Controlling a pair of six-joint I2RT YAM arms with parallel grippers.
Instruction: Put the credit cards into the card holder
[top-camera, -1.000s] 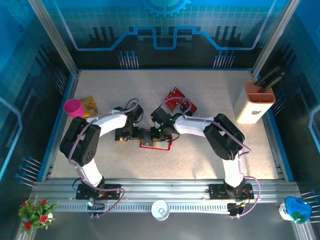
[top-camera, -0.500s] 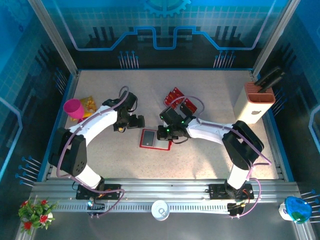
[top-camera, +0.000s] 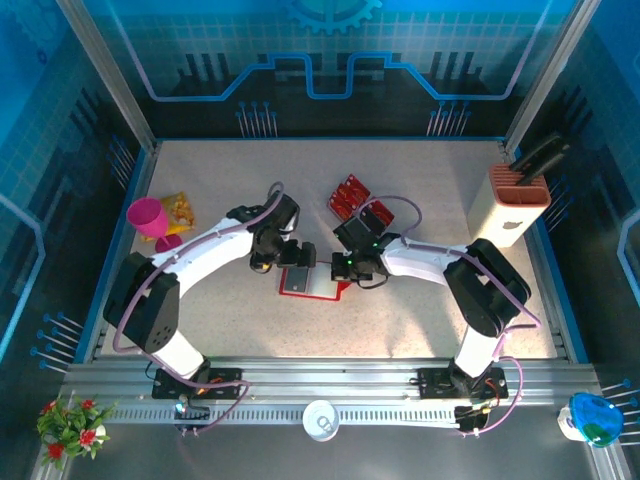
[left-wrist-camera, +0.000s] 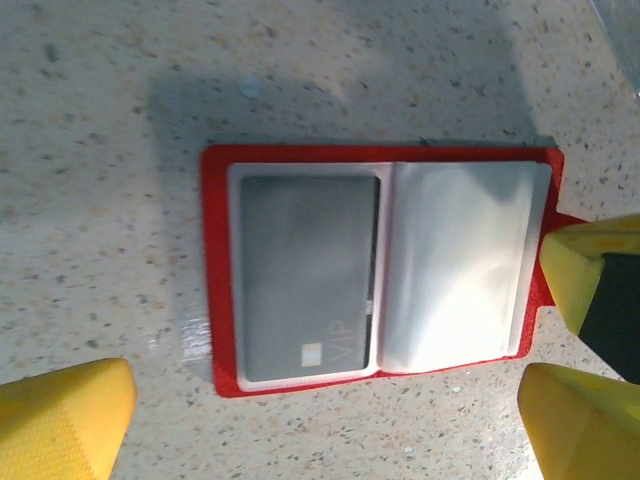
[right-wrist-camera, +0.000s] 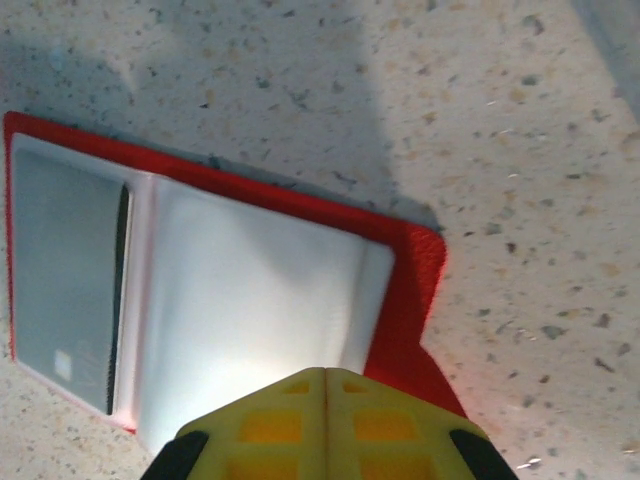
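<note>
Holder (top-camera: 305, 282) lies open on worktop (top-camera: 220, 190), mid-table, one card (left-wrist-camera: 310, 275) in a pocket. Left fingers (left-wrist-camera: 60, 420) wide, above holder. Right fingers (right-wrist-camera: 290, 420) pressed shut at holder's edge. Spare cards (top-camera: 350, 195) behind.

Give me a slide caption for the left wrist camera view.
Open left fingers hover over the open red card holder, one dark VIP card in a clear sleeve.

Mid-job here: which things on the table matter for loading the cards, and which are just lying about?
Job: open red folding card holder with pale sleeves; grey card already in one sleeve; red-and-black credit cards farther back.
Lying about: pink plastic cup; yellow snack packet; beige slotted knife block.
</note>
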